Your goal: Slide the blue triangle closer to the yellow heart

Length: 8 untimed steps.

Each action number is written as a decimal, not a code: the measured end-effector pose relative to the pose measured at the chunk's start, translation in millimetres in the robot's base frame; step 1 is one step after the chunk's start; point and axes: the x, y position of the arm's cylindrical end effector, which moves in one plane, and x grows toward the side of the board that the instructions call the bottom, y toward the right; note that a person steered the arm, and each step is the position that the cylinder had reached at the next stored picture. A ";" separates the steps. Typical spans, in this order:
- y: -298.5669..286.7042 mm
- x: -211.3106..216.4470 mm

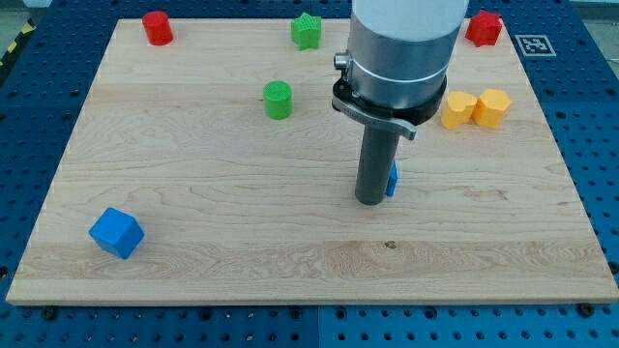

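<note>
A: Item one, the counter point(193, 232). What is listed on it?

B: A red block point(158, 27) at the view's top left, a green star-like block point(307, 30) at top centre, a green round block point(278, 100) below it, a second red block point(484, 27) at top right, and a blue cube point(117, 233) at bottom left.

A: And the task's things?

B: The blue triangle point(392, 180) is entered as mostly hidden; only a sliver is seen just right of the rod. The yellow heart point(457, 110) is placed up and to the view's right of it, touching a yellow hexagon-like block point(492, 106).

A: The tip?

B: My tip point(368, 202) is recorded at the triangle's left edge, seemingly in contact. No fingers are fitted, so no open or closed state can be given.

A: Risks noted?

B: Three are judged likely. With contact at the left edge only, the triangle may be driven rightward past the heart rather than up toward it. An off-centre push may cause it to be spun off the rod. If it is pushed too far, the heart and its neighbour may be knocked apart.
</note>
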 end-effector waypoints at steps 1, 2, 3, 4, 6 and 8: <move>10.6 -2.4; 14.8 -9.9; 15.6 -23.7; 22.8 -37.6; 31.5 -70.7; 38.3 -105.4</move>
